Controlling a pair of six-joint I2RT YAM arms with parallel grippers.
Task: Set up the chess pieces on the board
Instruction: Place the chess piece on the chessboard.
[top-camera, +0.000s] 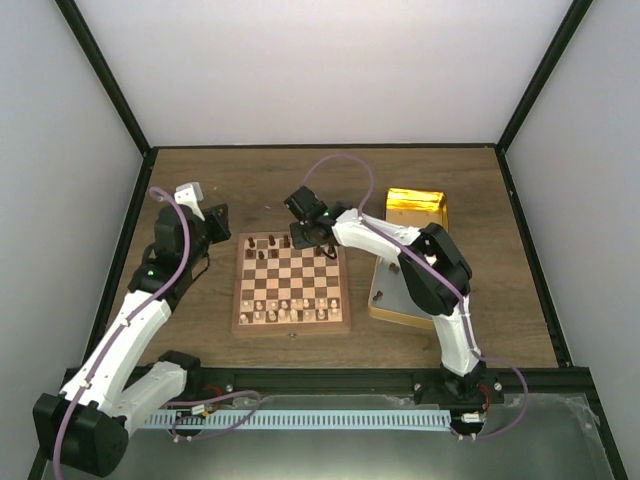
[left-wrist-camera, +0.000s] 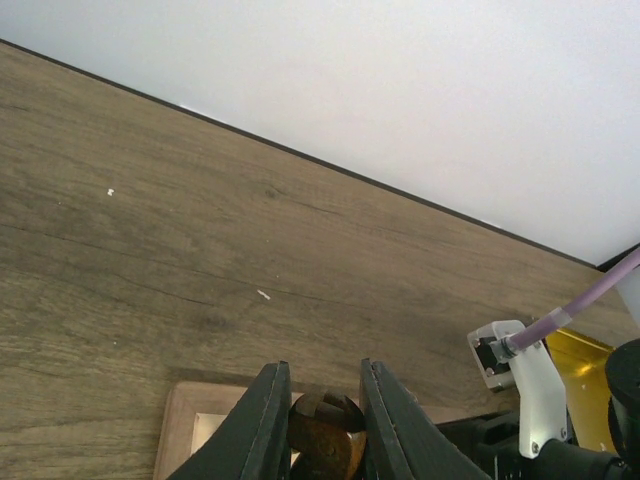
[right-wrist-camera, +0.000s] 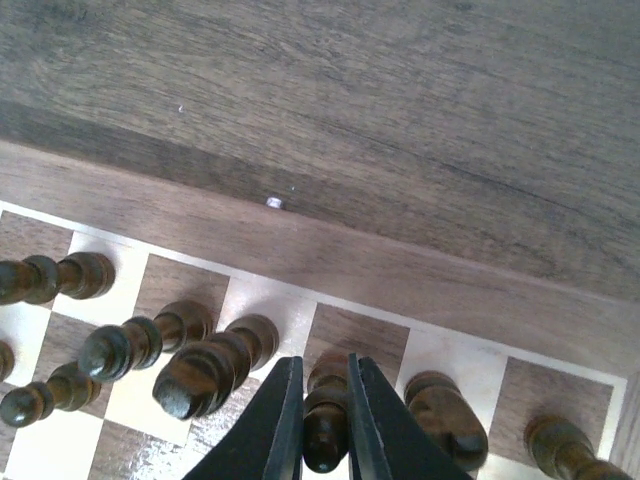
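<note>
The board (top-camera: 290, 327) lies mid-table, with dark chess pieces (top-camera: 268, 243) along its far rows. My right gripper (top-camera: 306, 238) hangs over the far row. In the right wrist view this gripper (right-wrist-camera: 323, 360) is shut on a dark piece (right-wrist-camera: 326, 425) that stands on a dark square by the board's border (right-wrist-camera: 400, 270), between a thick piece (right-wrist-camera: 210, 365) and another (right-wrist-camera: 445, 415). My left gripper (top-camera: 224, 222) is at the board's far left corner. Seen from the left wrist, it (left-wrist-camera: 323, 365) is shut on a round-topped dark piece (left-wrist-camera: 325, 430) above the board's corner (left-wrist-camera: 185, 420).
Pale chessmen (top-camera: 285, 310) fill the board's near rows. A gold tin (top-camera: 417, 208) stands at the back right. Its flat grey-lined half (top-camera: 392, 297) lies right of the board, partly under my right arm, with a few small pieces on it. Walls enclose the table.
</note>
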